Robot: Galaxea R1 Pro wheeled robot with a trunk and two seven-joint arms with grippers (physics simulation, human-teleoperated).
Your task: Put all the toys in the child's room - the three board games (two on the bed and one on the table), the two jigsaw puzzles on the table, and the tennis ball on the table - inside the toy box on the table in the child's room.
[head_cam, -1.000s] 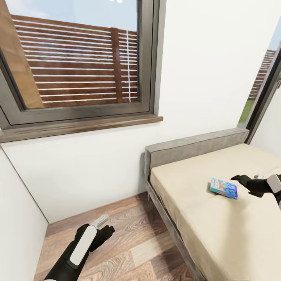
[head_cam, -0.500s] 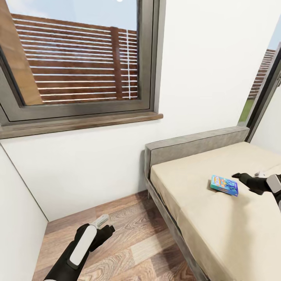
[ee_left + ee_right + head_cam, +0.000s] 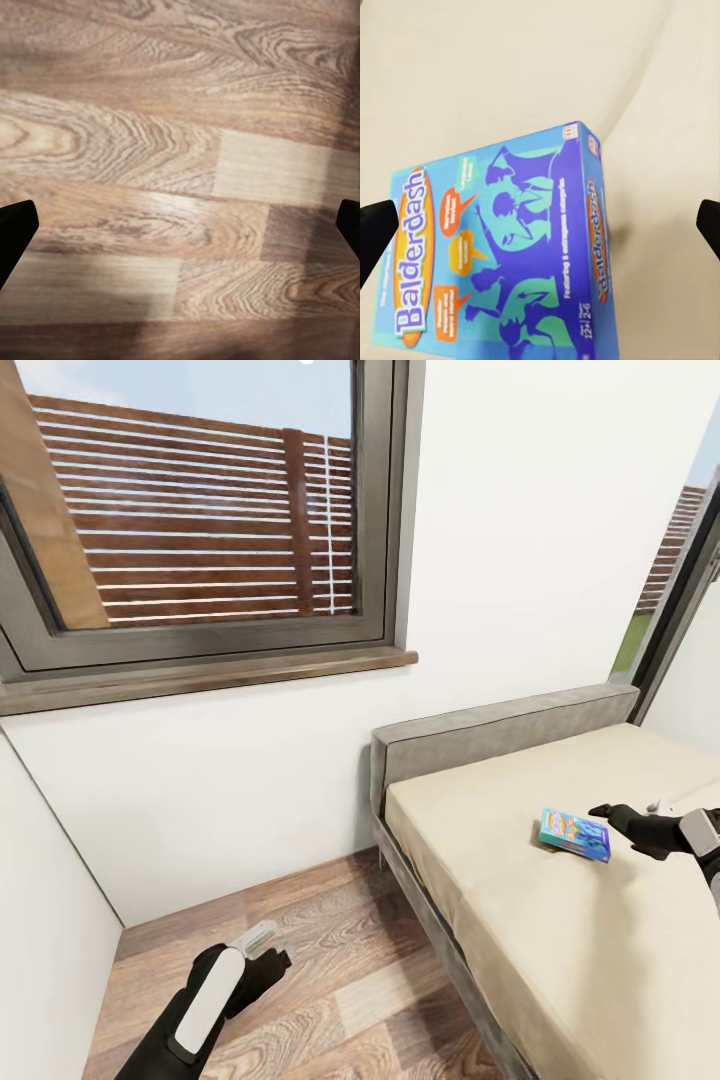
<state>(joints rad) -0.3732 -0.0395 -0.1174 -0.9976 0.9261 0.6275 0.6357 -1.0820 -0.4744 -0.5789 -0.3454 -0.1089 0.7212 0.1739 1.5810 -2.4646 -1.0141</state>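
right gripper (image 3: 612,818): jaws wide, holding nothing, lined up to straddle blue board game (image 3: 502,255) | game flat on bed (image 3: 520,940), just ahead of fingertips | left gripper (image 3: 268,948): spread, empty, parked over floor (image 3: 180,150)

I log one blue board game (image 3: 575,835) flat on the bed (image 3: 600,930), just ahead of my right gripper (image 3: 607,816); left gripper (image 3: 272,952) over plank floor (image 3: 340,970).
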